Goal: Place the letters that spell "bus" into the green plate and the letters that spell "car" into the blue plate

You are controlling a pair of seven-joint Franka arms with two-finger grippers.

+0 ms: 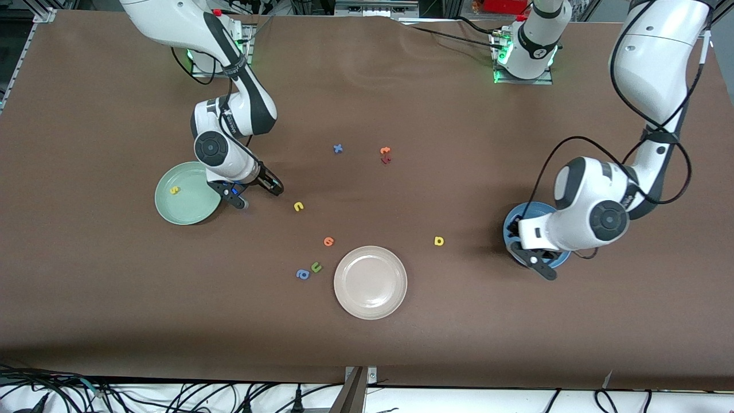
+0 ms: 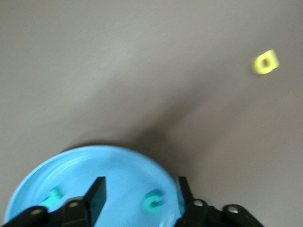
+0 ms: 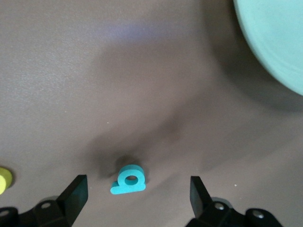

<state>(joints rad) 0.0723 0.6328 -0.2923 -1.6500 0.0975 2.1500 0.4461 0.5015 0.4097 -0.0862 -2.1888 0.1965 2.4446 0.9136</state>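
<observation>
- Right claw (image 3: 135,189) spread wide, low over counter (image 1: 401,355) beside green plate (image 1: 172,212); teal "b" (image 3: 129,180) lies flat between its fingertips, stem crosswise.
- Left claw (image 2: 139,196) apart over blue plate (image 2: 57,170), holding nothing.

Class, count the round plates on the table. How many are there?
3. The green plate by the right gripper, the beige-white plate nearest the front camera, and the blue plate largely hidden under the left gripper.
</observation>
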